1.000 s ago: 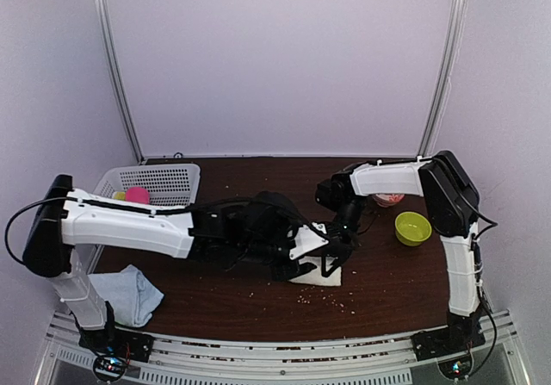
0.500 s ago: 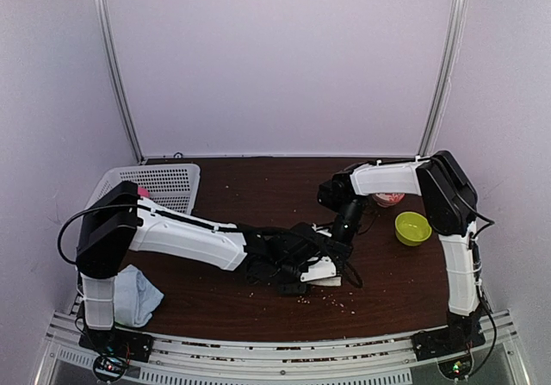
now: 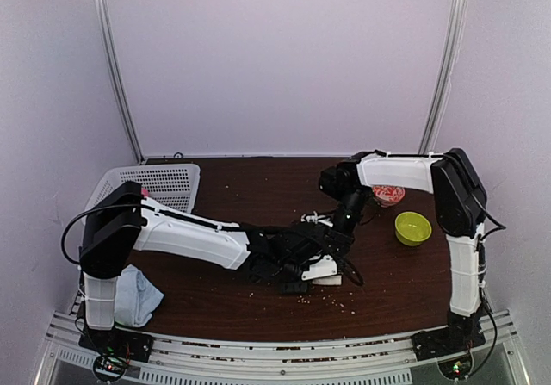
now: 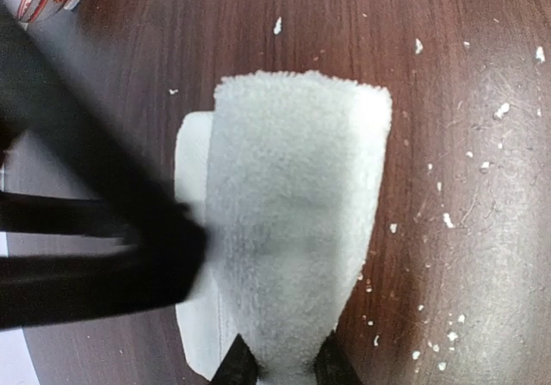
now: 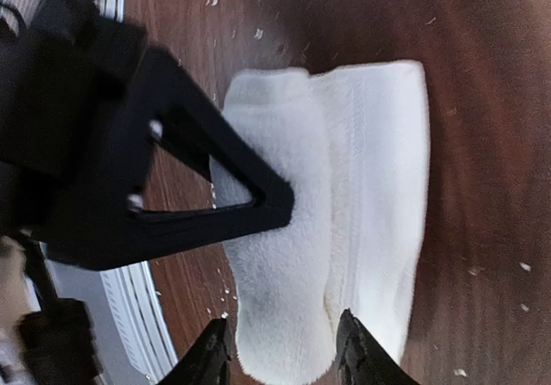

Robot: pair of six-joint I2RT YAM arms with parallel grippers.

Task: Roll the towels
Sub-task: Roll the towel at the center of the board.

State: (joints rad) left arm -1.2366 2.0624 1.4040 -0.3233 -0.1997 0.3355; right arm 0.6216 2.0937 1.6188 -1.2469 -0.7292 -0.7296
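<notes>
Left fingers (image 4: 237, 369) pinching, plush cream-white towel roll (image 4: 293, 221)

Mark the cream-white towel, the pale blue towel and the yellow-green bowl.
cream-white towel (image 4: 293, 221), left wrist view, middle of the rolled part.
pale blue towel (image 3: 139, 297), top external view, centre of the crumpled heap.
yellow-green bowl (image 3: 413, 227), top external view, bare inside bottom.

The half-rolled towel (image 3: 324, 270) lies mid-worktop (image 3: 215, 309). Well to its left, nearer the front edge, lies the crumpled towel (image 3: 138, 294). Behind it and far to the left stands the basket (image 3: 164, 183). To its right and slightly behind sits a bowl (image 3: 412, 227), with a cup (image 3: 389, 196) farther behind on that side. Crumbs (image 3: 331, 301) lie just before it.
</notes>
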